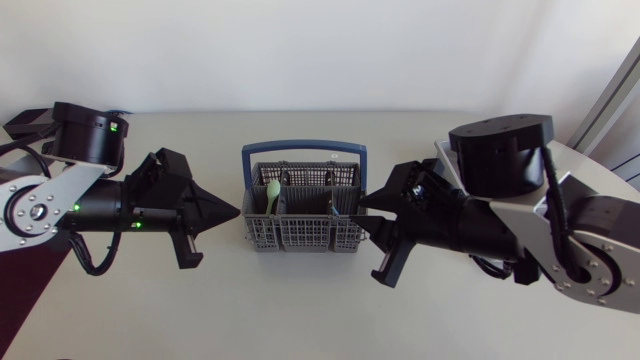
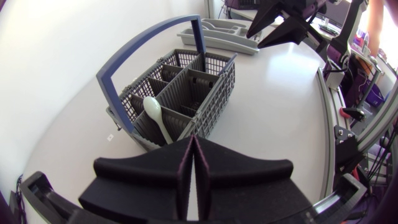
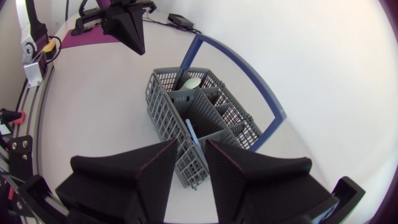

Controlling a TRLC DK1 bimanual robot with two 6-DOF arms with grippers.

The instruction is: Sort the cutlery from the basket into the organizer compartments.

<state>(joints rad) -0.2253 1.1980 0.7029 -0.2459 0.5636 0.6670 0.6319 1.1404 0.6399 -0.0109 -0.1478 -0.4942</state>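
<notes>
**Two pieces in the basket, both grippers at its ends**

One grey mesh plastic cutlery basket with a blue hoop handle (image 1: pixel 300 236) sits mid-table, its long axis running from arm to arm. Two pieces stand in it. One pale green plastic spoon (image 1: pixel 272 190), bowl up, leans in the end compartment nearest the left gripper (image 2: pixel 194 139), whose fingers are pressed together, empty. One thin blue utensil handle (image 3: pixel 194 133), its kind unclear, stands upright at the opposite end, just ahead of the narrowly parted right gripper (image 3: pixel 191 147). One grey plastic organizer tray (image 2: pixel 217 35) lies to the right of the basket.
</notes>
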